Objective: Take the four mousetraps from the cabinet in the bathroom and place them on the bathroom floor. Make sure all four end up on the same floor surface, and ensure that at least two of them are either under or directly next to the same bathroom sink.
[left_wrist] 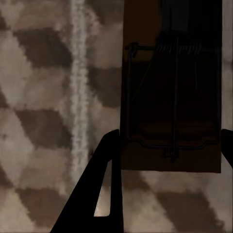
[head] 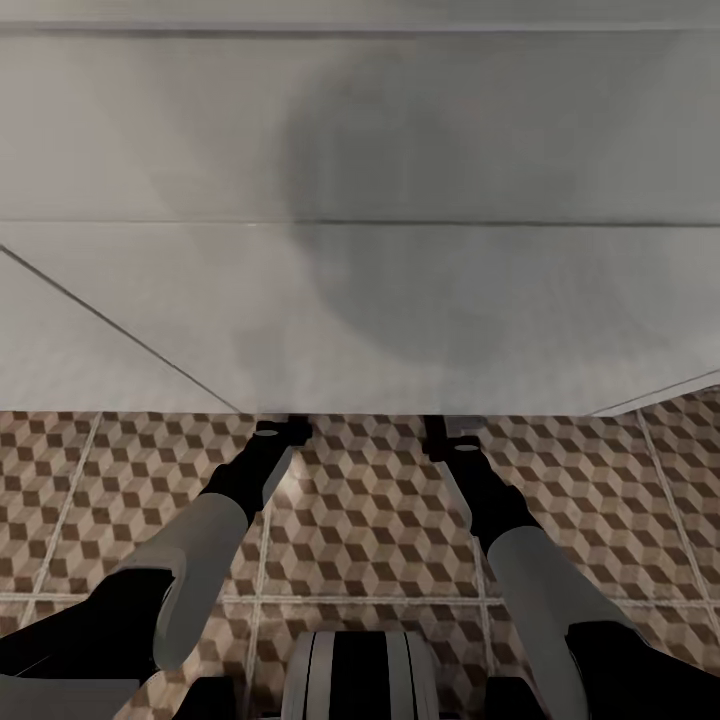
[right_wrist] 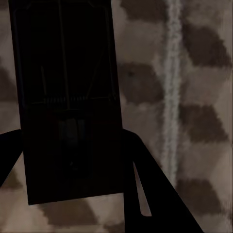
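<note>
- Since both arms reach under the front edge of the white sink [head: 360,300] with a mousetrap pinched in each gripper, we judge the main risk to be a careless release: a trap let go from height could bounce or land tilted against the wall.
- Our left gripper [left_wrist: 167,155] is clenched on the left mousetrap [left_wrist: 172,97], one finger on each long edge of the board; the wire spring and bar face the wrist camera, above the floor [left_wrist: 39,121].
- Our right gripper [right_wrist: 73,160] is likewise clamped on the right mousetrap [right_wrist: 65,97], which looks very dark in the sink's shadow, so we cannot read its red mark.
- In the head view both grippers disappear just under the sink's lower edge, so we cannot judge how high the traps hang; that hidden gap is what could spoil the drop.
- A fingertip snagging the wire could drag a trap back out as the arm retreats.
- Count: two mousetraps, one per gripper; two grippers; one sink; one tiled floor with pale grout lines.
</note>
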